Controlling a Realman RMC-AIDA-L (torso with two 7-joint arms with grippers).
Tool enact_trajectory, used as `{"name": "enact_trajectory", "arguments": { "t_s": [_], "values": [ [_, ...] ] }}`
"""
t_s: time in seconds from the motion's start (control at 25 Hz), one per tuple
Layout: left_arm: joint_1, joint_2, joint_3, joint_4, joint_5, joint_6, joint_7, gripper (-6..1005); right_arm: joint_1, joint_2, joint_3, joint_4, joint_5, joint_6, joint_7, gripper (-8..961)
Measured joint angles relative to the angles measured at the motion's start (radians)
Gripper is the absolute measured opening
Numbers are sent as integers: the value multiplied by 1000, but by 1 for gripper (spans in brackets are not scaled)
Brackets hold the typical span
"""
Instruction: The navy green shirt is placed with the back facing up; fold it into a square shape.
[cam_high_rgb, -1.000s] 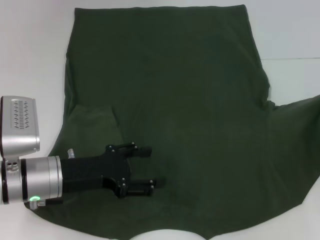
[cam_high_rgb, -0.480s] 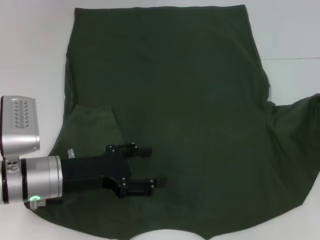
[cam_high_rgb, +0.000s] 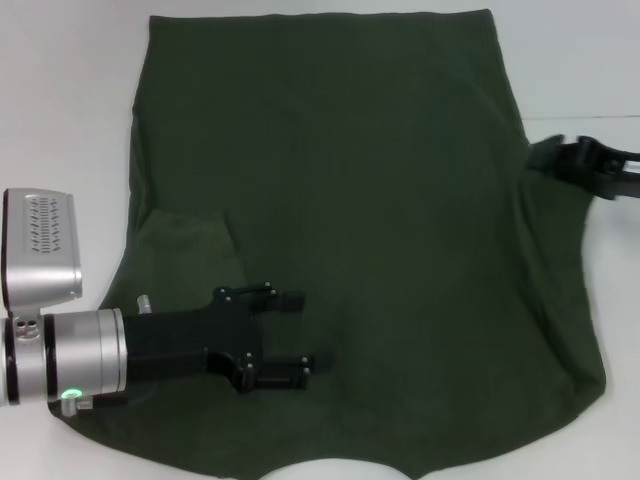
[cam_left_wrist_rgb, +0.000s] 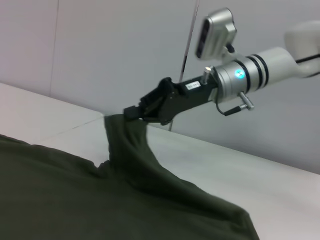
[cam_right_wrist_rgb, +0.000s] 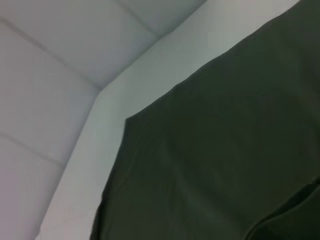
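**Desk:** What is shown, and why is it held that way?

**Photog:** The navy green shirt (cam_high_rgb: 340, 230) is seen spread back-up across the white table (cam_high_rgb: 60, 90), hem at the far edge, neck cutout at the near edge. The right sleeve is pinched and lifted off the surface by the right gripper (cam_high_rgb: 553, 155), fingers closed on the cloth; in the left wrist view the fabric is drawn up into a peak at the right gripper (cam_left_wrist_rgb: 134, 113). It's judged the sleeve is raised so it can be carried inward over the body for a first side fold.

**Desk:** And the left arm?

**Photog:** The left gripper (cam_high_rgb: 295, 335) is held over the shirt's near-left portion, fingers parted, nothing held. It can't be told whether the cloth is pressed by it, nor whether it's kept there to steady the shirt vs. the pull from the other side or is just idle. The left sleeve (cam_high_rgb: 185, 240) is seen already folded in, lying flat on the body just beside the arm.

**Desk:** Edges, room to move?

**Photog:** The far hem lies straight and flat; the right side edge is pulled inward approx. at the shoulder, w/ slack cloth hanging toward the near-right corner (cam_high_rgb: 590, 385). Bare table is left on both sides and beyond the hem. The shirt's middle is unobstructed, so a clear path inward is offered to the lifted sleeve; the left gripper sits near that path at the near end.
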Motion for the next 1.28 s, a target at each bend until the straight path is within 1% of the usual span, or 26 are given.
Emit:
{"name": "enact_trajectory", "arguments": {
  "t_s": [0.04,0.08,0.12,0.32,0.4,0.52,0.72,0.8,0.88,1.08,1.24,1.28],
  "values": [
    [0,0,0,0,0,-2,0,859,13,5,-13,2,0,6,3,56],
    [0,0,-1,0,0,-8,-1,859,36,19,-35,5,1,16,6,57],
    [0,0,-1,0,0,-8,-1,859,36,19,-35,5,1,16,6,57],
    [0,0,-2,0,0,-13,-2,859,73,63,-78,8,-1,74,7,61],
    [0,0,-2,0,0,-13,-2,859,78,75,-112,5,-1,91,1,62],
    [1,0,-3,0,0,-13,-2,859,76,80,-168,-5,-1,91,-3,64],
    [0,0,-3,2,0,-19,-2,859,52,63,-173,-13,4,85,19,68],
    [0,0,-3,2,0,-20,-2,859,39,51,-175,-13,3,85,40,306],
    [0,0,-3,2,0,-19,-2,859,23,37,-181,-13,-1,85,62,377],
    [0,0,-3,-1,0,-19,-2,859,-19,14,-184,-5,-9,84,100,566],
    [0,0,0,-3,0,-19,-1,859,-39,11,-185,-1,-27,82,107,756],
    [0,0,2,-3,0,-19,-1,859,-43,13,-186,-1,-30,84,107,769]
  ]
}}
